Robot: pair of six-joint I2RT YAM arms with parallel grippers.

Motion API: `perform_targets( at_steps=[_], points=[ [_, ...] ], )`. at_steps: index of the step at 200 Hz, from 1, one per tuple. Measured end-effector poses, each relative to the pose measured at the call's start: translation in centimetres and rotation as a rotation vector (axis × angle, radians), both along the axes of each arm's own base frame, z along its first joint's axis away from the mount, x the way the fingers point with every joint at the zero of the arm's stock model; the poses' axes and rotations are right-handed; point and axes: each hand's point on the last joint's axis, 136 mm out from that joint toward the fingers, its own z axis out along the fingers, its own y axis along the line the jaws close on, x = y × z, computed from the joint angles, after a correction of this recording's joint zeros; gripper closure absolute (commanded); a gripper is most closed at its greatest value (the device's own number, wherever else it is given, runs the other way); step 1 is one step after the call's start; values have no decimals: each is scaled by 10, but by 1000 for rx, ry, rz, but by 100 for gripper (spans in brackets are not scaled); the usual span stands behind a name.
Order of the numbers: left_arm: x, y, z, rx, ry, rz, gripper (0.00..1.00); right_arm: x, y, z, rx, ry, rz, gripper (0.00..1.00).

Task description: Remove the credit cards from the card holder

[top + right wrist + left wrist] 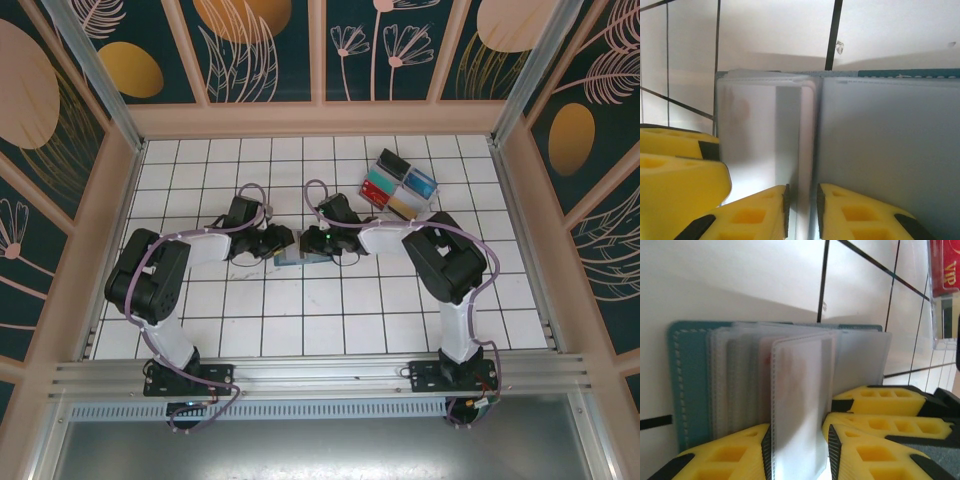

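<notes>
Item: teal card holder (pixel 296 260), lying open on the tiles directly beneath both pincers.
Left pincer (pixel 799 442): I have one frosted sleeve (pixel 800 385) upright between its parted tips.
Right pincer (pixel 801 202): I am holding it open around a sleeve edge (pixel 799 135), just beside the left's tips.

My left arm (pixel 160 275) and right arm (pixel 445 262), both white and black, fold at the elbows and reach inward, wrists low. My yellow-fingered left tool (pixel 800 437) and right tool (pixel 802 195) sit just beside each other. Each one's jaws are part open around a frosted sleeve of the teal folding card holder (pixel 687 385).
</notes>
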Motion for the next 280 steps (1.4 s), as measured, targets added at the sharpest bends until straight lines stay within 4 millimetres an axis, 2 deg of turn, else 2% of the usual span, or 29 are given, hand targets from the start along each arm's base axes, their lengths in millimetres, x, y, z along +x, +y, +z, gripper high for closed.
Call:
perform_targets(
  at_steps=[31,84,120,136,153,189,242,280],
  points=[
    [-3,-5,2,-13,-1,-22,70,-1,-1,1,32,9,1,75],
    [-3,0,-2,29,-11,-22,93,-8,-12,7,32,26,-16,73],
    [-1,9,6,101,-46,-17,94,-12,-28,37,69,-1,-56,71],
    [-2,14,8,141,-51,-19,88,-10,-34,56,95,-34,-77,71],
    [-1,16,12,161,-65,-36,74,-7,-39,73,115,-77,-98,71],
    [-2,3,21,87,-66,-63,54,-2,-49,87,119,-121,-136,71],
    [-2,-39,31,-94,-77,-137,44,4,-62,89,103,-146,-182,71],
    [-2,-51,34,-141,-76,-152,42,6,-64,98,112,-168,-192,71]
  ],
)
